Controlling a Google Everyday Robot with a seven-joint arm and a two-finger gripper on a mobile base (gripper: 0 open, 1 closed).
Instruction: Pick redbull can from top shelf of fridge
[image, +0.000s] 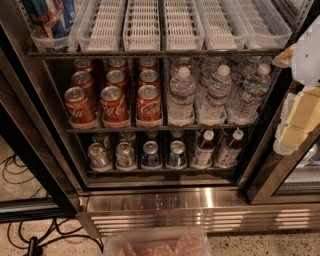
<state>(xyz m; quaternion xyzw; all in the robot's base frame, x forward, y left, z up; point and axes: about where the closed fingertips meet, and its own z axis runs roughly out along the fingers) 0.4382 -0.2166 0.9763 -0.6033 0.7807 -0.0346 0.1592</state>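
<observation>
The redbull can (49, 16), blue and silver with red lettering, stands in the leftmost lane tray of the top shelf (150, 52), at the frame's top left; its top is cut off by the frame edge. The other white slotted lane trays (142, 25) hold nothing that shows. The fridge (165, 197) stands open in front of me. My gripper (296, 122), white with cream-yellow parts, is at the right edge, level with the middle shelf, far right of the can and lower than it.
Red cola cans (115, 102) and water bottles (215, 95) fill the middle shelf. Short silver-blue cans (125, 155) and small bottles (216, 150) sit below. A ribbed steel base (200, 216), a clear plastic tub (156, 242) and floor cables (20, 175) lie low.
</observation>
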